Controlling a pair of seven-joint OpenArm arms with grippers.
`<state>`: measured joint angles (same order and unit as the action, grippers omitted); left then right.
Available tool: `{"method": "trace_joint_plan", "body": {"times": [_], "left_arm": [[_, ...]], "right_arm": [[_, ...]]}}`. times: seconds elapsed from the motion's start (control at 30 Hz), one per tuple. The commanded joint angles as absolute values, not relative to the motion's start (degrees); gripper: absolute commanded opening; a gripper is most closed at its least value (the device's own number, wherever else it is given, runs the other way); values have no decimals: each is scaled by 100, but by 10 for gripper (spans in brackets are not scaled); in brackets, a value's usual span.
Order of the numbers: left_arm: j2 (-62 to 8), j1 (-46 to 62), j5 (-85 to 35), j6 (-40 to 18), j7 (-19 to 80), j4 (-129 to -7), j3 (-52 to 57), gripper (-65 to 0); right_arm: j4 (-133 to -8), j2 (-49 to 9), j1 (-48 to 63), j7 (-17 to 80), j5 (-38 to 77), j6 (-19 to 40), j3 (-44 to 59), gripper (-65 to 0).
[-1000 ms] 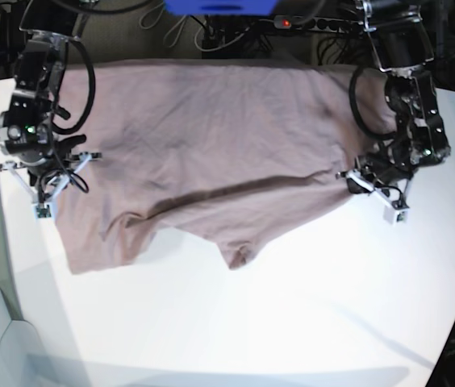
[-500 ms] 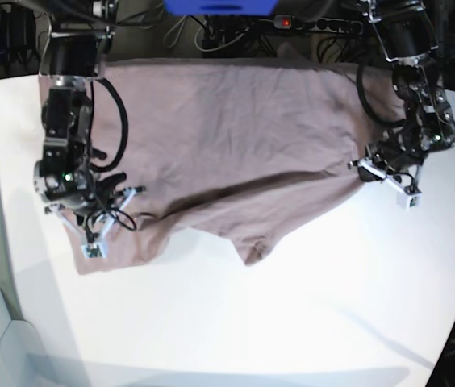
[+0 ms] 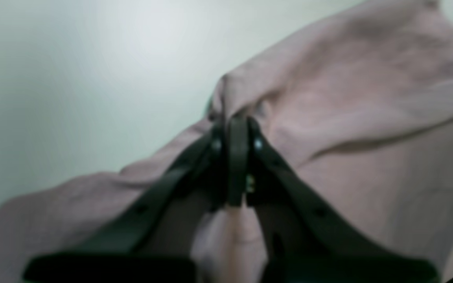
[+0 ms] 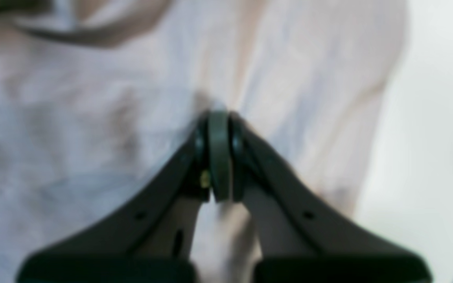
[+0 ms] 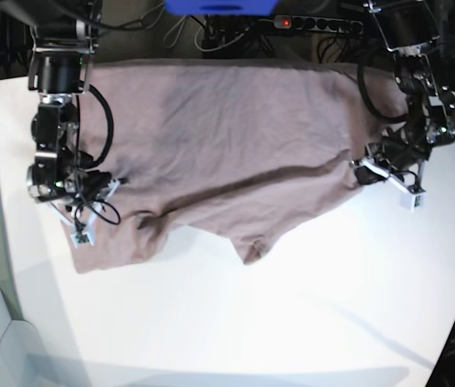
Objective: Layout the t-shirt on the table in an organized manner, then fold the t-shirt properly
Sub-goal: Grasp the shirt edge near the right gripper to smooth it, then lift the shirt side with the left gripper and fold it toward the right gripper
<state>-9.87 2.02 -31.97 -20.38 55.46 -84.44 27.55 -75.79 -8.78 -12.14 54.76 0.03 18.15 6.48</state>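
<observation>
The mauve t-shirt (image 5: 227, 129) lies spread and wrinkled across the far half of the white table (image 5: 292, 314), with a long crease and a bunched flap at its near edge. My left gripper (image 5: 361, 172) is shut on the shirt's right edge. In the left wrist view its jaws (image 3: 235, 124) pinch a raised fold of the t-shirt (image 3: 348, 98). My right gripper (image 5: 108, 188) is shut on the cloth near the shirt's left near corner. The blurred right wrist view shows its tips (image 4: 218, 116) closed on the t-shirt (image 4: 73, 118).
Cables and a power strip (image 5: 316, 22) run behind the table's far edge. The bare white table (image 3: 73, 78) shows beside the cloth in the left wrist view. The table's curved left edge (image 5: 2, 266) drops to a pale floor.
My right gripper carried the shirt's left corner toward the near side and inward, then drew back a little. My left gripper shifted slightly right, pulling the shirt's right edge along.
</observation>
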Motion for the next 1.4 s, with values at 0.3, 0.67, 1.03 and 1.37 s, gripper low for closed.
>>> {"method": "trace_joint_plan", "body": {"times": [0.3,0.67,1.03,1.37], "left_arm": [[-796,101,-4884,-2070,5763,-10000,2510,-649],[-400,365,-4347,-2062,5991,-10316,66,-649],[-295,400,-2299,-2009,5622,-10123,-2413,-649],[-145,382,-1719,-2009,5622,-10316,-2862,-646]], "right_arm": [[-7644,-1051,-1253,5270,-4,1789,1147,-650],[-7644,-1024,-1253,5270,-4,1789,1121,-650],[-7644,-971,-1253,5270,-4,1789,1130,-650],[-7644,-927,-1244,5270,-4,1789,1121,-650]]}}
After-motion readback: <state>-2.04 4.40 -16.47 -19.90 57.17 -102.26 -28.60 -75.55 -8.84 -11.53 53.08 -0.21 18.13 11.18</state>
